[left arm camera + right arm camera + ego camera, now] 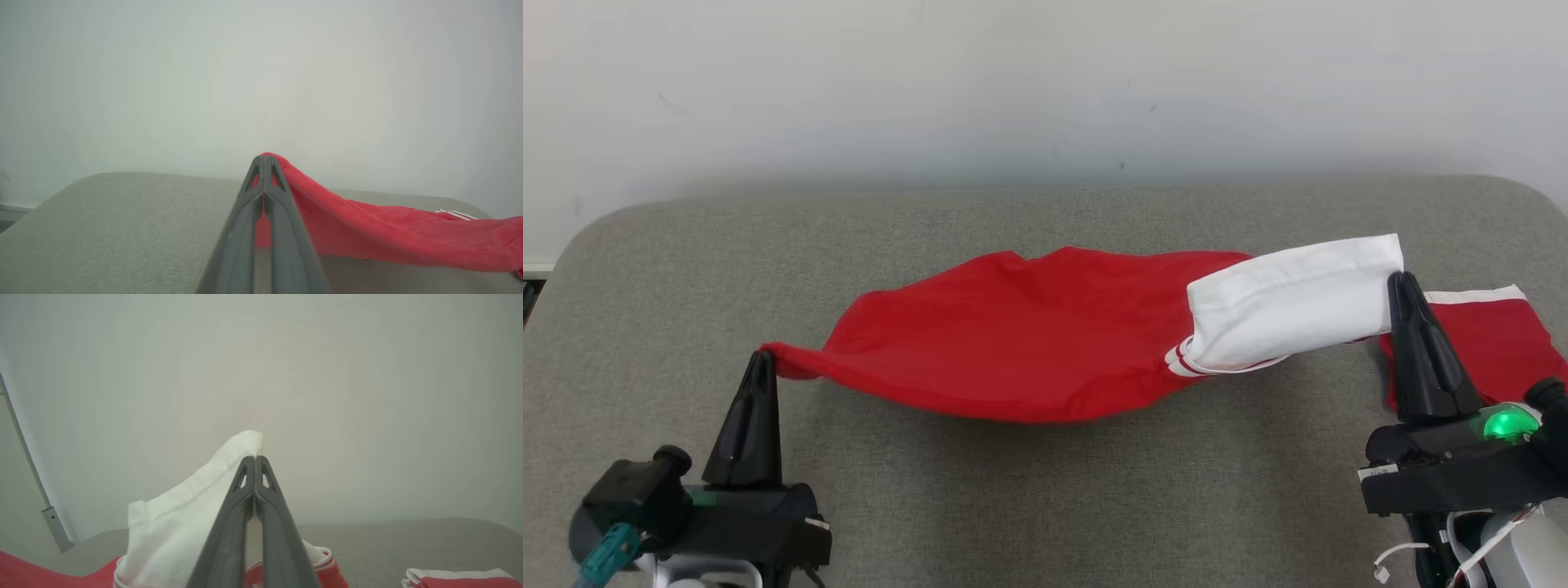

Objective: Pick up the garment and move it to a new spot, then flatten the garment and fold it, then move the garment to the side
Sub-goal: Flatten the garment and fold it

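Lower left of head frame: left gripper (pixel 762 358), fingers pressed together on a red corner of the garment (pixel 1029 335). Left wrist frame agrees: left gripper (pixel 264 160) tips meet at centre, with red cloth (pixel 388 237) pinched there and sloping off to the lower right.

Lower right of head frame: right gripper (pixel 1402 282), jaws likewise closed, holding the white part (pixel 1290 306) by its edge. In the right wrist frame the right gripper (pixel 255 459) grips that white cloth (pixel 175 531) at centre.

Mid frame: garment strung between the two grippers and sagging in the middle, over the grey table (pixel 1013 506). A shadow lies under the belly. Cannot tell whether the lowest fold touches the table.

Right edge, just behind the right gripper: a second red-and-white piece (pixel 1503 335) lying flat, also at the lower right of the right wrist frame (pixel 461 580).

Top of frame: plain wall (pixel 1013 82).

Judgement: step in hand is the carry and spread, with the garment lifted by two points and not yet flattened. The next move likely calls for both arms to travel together with the span kept taut, then lower the cloth evenly onto bare table. It should land well apart from the flat piece on the right, and both grips should hold until the cloth lies down.
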Motion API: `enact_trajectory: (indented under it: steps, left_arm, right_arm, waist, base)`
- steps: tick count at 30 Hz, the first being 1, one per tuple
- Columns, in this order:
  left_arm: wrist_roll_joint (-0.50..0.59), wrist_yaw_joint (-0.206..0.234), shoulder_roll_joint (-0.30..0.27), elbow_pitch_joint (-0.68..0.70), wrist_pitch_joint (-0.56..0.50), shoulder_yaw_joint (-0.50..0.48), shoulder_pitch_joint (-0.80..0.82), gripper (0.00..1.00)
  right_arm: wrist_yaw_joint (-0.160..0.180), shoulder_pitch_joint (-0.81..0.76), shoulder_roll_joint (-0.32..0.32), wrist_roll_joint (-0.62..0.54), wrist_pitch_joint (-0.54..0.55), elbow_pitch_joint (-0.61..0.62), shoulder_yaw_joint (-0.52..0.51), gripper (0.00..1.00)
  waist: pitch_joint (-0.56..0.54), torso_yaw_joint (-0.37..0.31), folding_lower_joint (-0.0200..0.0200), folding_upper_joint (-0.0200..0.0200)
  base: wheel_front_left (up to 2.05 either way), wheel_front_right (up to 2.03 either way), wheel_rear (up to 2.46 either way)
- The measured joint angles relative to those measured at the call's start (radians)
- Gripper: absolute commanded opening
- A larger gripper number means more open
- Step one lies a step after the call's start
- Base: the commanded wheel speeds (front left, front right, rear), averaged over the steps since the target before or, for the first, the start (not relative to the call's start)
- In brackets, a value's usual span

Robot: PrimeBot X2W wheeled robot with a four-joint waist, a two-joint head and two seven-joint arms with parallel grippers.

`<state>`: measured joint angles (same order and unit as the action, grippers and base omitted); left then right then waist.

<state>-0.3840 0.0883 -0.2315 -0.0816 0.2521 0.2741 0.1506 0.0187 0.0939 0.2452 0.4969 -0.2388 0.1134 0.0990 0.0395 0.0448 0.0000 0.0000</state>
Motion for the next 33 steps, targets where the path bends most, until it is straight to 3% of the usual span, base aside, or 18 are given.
enact_trajectory:
  steps: [8,12,16,19,25,29,33]
  left_arm:
    - [0.003,0.000,-0.006,0.091,-0.007,0.005,-0.009,0.00]
    - [0.002,-0.010,-0.009,0.115,-0.044,0.035,-0.028,0.00]
    - [-0.010,-0.044,-0.026,0.093,-0.104,0.054,0.009,0.00]
    - [-0.026,-0.078,-0.022,0.013,-0.166,0.067,0.128,0.00]
    - [-0.012,-0.107,0.018,-0.188,-0.274,0.070,0.561,0.00]
    - [0.005,-0.057,0.087,-0.188,-0.232,-0.012,0.893,0.00]
    - [0.038,-0.035,0.118,-0.113,-0.125,-0.048,1.052,0.00]
  right_arm:
    - [0.005,-0.012,0.017,-0.006,0.059,0.062,0.032,0.00]
    - [-0.027,-0.018,0.032,-0.003,0.134,0.075,0.089,0.00]
    - [-0.086,0.072,0.063,0.016,0.246,0.025,0.163,0.00]
    - [-0.116,0.225,0.090,0.019,0.337,-0.074,0.203,0.00]
    - [-0.124,0.694,0.097,0.020,0.454,-0.327,0.163,0.00]
    - [-0.096,0.991,0.084,0.012,0.372,-0.299,0.014,0.00]
    - [-0.101,1.173,0.124,-0.020,0.286,-0.238,-0.002,0.00]
  waist:
    - [0.022,0.005,0.0001,0.0000]
    - [0.049,0.007,0.0000,0.0000]
    - [0.089,0.007,0.0000,0.0000]
    - [0.126,0.007,0.0001,0.0001]
    - [0.206,0.011,0.0004,0.0003]
    - [0.259,0.018,0.0006,0.0004]
    - [0.298,0.035,0.0003,0.0002]
  base:
    - [0.00,0.00,0.00]
    - [0.00,0.00,0.00]
    - [0.00,0.00,0.00]
    - [0.00,0.00,0.00]
    - [0.00,0.00,0.00]
    - [0.00,0.00,0.00]
    - [0.00,0.00,0.00]
